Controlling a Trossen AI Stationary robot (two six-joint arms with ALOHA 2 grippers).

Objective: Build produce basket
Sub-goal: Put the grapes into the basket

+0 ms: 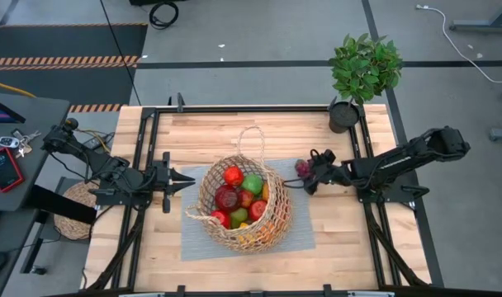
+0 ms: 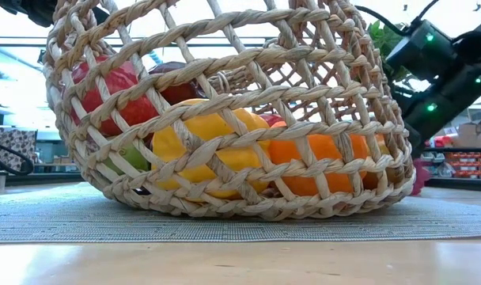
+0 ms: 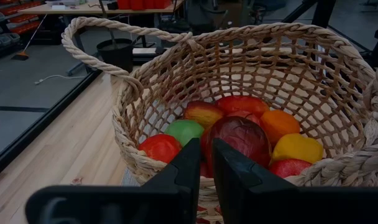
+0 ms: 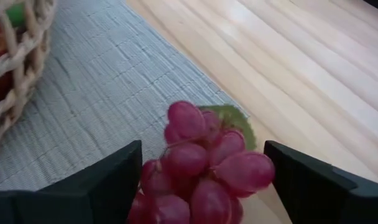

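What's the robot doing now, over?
Right gripper open around grapes beside basket. Left gripper shut, waiting at basket's other side. Basket full of produce. Nothing blocking.

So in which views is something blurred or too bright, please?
Right wrist view: the grapes between the open right tool look soft, too near the lens. Low view: windows behind the basket are washed out, and the wood in front is blurred. Left wrist view: the shut left tool is dark and hazy.

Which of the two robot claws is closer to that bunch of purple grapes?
The right one. The right gripper has its open fingers on either side of the grapes by the grey mat's edge. The left gripper waits shut across the basket, well away.
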